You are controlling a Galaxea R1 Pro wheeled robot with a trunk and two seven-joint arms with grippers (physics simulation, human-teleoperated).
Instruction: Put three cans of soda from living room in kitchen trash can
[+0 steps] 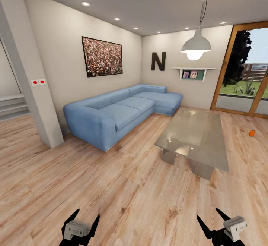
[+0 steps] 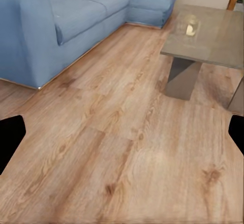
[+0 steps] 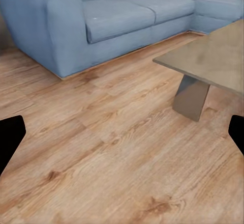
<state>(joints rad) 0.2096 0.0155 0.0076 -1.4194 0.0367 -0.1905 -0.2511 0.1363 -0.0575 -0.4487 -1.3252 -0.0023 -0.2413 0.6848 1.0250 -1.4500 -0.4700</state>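
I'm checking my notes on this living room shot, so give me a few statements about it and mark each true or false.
1. A can of soda lies on the wood floor right of the coffee table. True.
2. The left end effector grips a can. False: its fingers are apart with nothing between them.
3. The sofa is blue. True.
4. The pendant lamp is off. False: its bulb glows.
5. The right end effector is open. True.
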